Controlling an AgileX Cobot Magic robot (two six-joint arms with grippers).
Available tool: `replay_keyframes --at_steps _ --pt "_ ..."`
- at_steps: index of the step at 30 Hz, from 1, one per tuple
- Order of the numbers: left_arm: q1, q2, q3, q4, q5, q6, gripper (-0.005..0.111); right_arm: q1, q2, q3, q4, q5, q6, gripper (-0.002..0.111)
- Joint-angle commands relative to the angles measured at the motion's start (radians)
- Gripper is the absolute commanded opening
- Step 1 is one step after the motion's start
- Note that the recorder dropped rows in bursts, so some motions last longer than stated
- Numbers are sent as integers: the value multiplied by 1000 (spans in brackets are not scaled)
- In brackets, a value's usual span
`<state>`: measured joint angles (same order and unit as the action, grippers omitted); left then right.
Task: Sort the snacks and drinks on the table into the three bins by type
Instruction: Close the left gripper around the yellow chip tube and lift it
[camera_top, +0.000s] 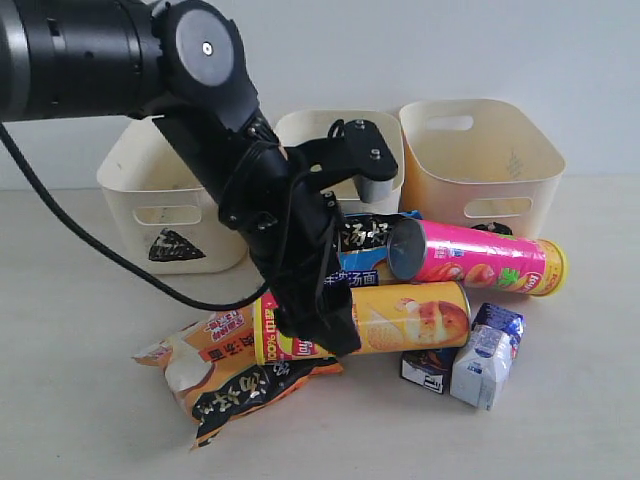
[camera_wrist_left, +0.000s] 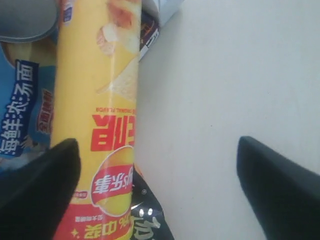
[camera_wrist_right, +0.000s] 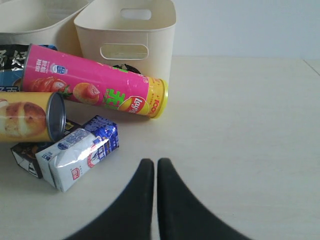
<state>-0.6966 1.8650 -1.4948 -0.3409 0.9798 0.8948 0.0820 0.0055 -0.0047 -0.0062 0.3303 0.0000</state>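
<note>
Left tool (camera_wrist_left: 156, 142) is spread wide, the yellow tube (camera_wrist_left: 95, 125) lying on the counter (camera_wrist_left: 225, 75) below its prongs, probably lined up to grip across the narrow width. Right tool (camera_wrist_right: 154, 161), clenched on nothing, sits apart from the white-and-blue carton (camera_wrist_right: 75, 157).

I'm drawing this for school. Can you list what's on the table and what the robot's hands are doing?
chip tubes: yellow tube, pink tube, both lying down
noodle packets: orange packet, blue packet
drinks: white carton, dark carton, side by side
bins: three, behind the pile
left gripper: open, above the yellow tube
right gripper: shut, empty
</note>
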Motion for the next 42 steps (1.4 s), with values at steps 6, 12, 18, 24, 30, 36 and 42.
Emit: replay_keyframes --at_steps 6,12,18,24,30,36,42 --pt "-55 48 -7 92 -42 3 107 -2 -5 5 -1 -8 0 0" --pt "-72 87 -7 127 -126 -8 107 -2 -5 5 -1 -8 0 0" --pt "-72 121 -7 135 -174 -22 107 -2 -5 5 -1 -8 0 0" --pt "-72 135 -7 196 -238 -42 102 -2 -5 5 -1 -8 0 0" --pt "-72 163 -7 228 -247 -47 102 -2 -5 5 -1 -8 0 0" --pt "-72 199 -7 232 -300 -50 101 -2 -5 5 -1 -8 0 0" --pt "-72 215 -7 249 -311 -50 95 -2 -5 5 -1 -8 0 0"
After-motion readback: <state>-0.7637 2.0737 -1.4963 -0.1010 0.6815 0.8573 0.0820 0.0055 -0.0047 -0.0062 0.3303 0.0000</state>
